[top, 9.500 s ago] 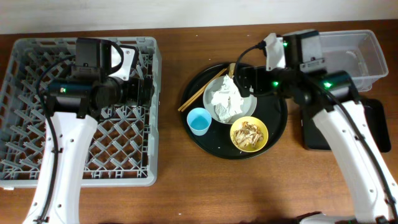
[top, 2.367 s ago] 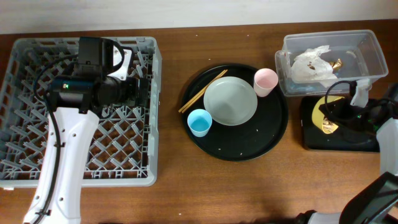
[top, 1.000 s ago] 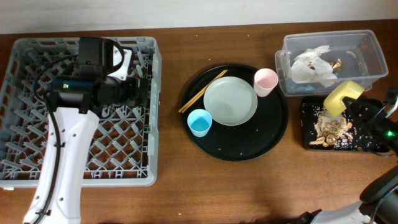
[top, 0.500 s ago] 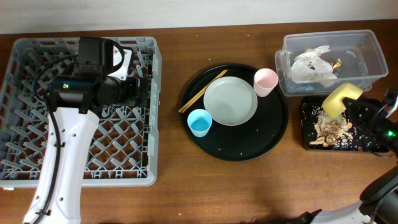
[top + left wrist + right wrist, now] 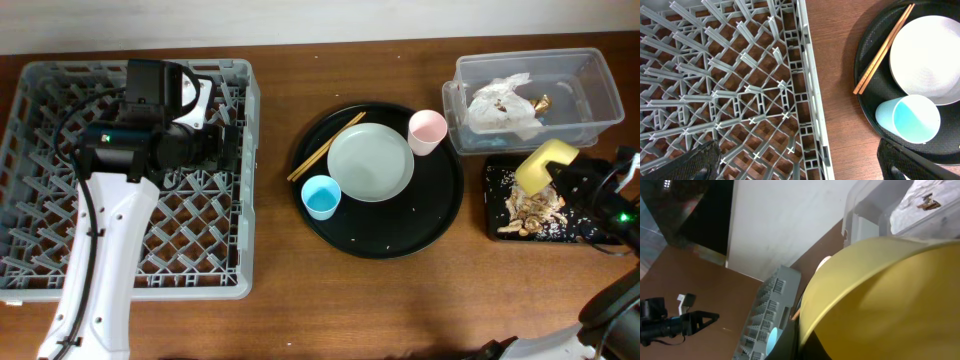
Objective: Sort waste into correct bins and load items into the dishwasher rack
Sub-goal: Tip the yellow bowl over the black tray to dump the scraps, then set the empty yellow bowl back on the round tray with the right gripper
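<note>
My right gripper (image 5: 573,180) is shut on the rim of the yellow bowl (image 5: 543,166), which hangs tilted over the flat black tray (image 5: 494,203). The bowl (image 5: 890,295) fills the lower right part of the right wrist view. Brownish food scraps (image 5: 532,208) lie in that tray. Crumpled white tissue (image 5: 505,104) sits in the clear tub (image 5: 590,72). The pale green plate (image 5: 370,162), pink cup (image 5: 427,131), blue cup (image 5: 321,196) and chopsticks (image 5: 325,147) rest on the round black tray (image 5: 440,215). My left gripper (image 5: 800,170) stands open over the right edge of the grey rack (image 5: 715,75), empty.
The rack (image 5: 40,150) fills the left side of the table, with my left arm lying over it. The tub and the flat tray stand close together at the right edge. Crumbs dot the flat tray. Bare wood lies between the rack and the round tray.
The tissue has gone from the plate to the tub, and the scraps from the bowl to the flat tray. Over the last second the bowl only shifted slightly. The left arm is still.
</note>
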